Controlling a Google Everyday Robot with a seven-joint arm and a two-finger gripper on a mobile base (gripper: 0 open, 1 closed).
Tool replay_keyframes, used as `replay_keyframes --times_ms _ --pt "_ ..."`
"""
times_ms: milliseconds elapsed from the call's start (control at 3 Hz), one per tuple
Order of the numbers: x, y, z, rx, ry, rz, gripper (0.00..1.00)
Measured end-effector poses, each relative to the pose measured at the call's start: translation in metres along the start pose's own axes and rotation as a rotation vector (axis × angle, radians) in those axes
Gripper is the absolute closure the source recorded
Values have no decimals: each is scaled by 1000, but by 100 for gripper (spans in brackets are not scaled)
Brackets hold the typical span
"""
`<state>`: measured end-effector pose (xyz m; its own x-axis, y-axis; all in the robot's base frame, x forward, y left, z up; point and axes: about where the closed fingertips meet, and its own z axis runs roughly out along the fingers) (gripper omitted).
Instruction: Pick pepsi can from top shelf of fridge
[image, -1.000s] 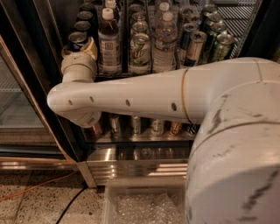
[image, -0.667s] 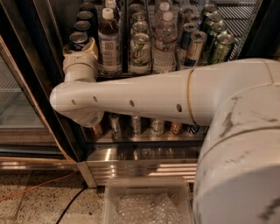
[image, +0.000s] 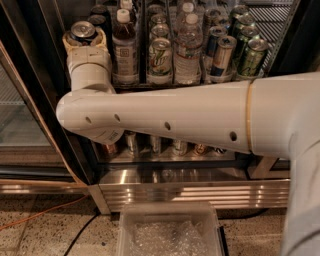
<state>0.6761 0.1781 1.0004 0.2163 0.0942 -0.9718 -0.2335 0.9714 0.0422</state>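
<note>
Camera view: the pale arm (image: 175, 120) crosses the fridge (image: 200, 192), wrist turned upward at the left.
Hand: the hand (image: 85, 43) sits at the left front of the top shelf (image: 165, 86), cupped about a can, clenched on it.
Pepsi can: the pepsi can (image: 82, 30) is inside that cup, only its silver lid showing.
Change: the wrist has crept slightly higher over the last second.
Meaning: likely the grasp itself, with the lift out now begun.
</note>
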Motion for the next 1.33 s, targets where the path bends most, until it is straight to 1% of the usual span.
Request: replay_keyframes --times_ms 333,667,1000,1333 --pt "-22 4 -7 -24 -35 59 100" --pt "-41 4 -11 -45 -51 82 100" --pt "-41 4 -11 -45 -51 82 100" --pt "-43 3 -15 -53 -39 62 100"
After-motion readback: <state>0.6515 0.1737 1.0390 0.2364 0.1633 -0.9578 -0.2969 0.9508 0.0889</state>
